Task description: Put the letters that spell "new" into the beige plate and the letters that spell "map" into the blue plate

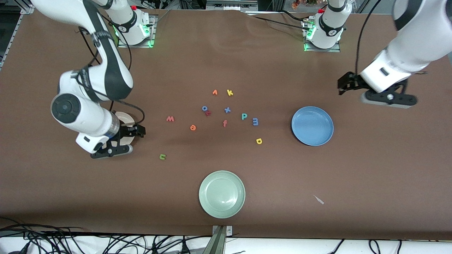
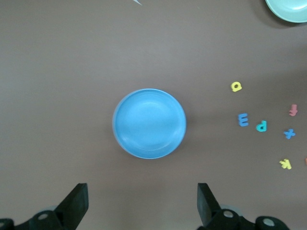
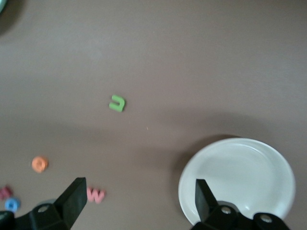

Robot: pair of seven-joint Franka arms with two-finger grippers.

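My right claw (image 3: pixel 136 203) hangs wide open and empty over the table (image 1: pixel 70 190), partly above the beige plate (image 3: pixel 240 177). Just off that claw lie the salmon-red w (image 3: pixel 96 195), the orange e (image 3: pixel 40 164) and the green n (image 3: pixel 117 103), all still on the bare table. My left claw (image 2: pixel 142 203) hangs equally open and empty beside the blue plate (image 2: pixel 149 123). The blue-purple m (image 2: pixel 243 119), teal p (image 2: pixel 261 125) and yellow a (image 2: pixel 236 86) lie past that plate.

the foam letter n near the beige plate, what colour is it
Green. The small foam letter n shows best in the right wrist view, lying on the brown table apart from the round beige plate.
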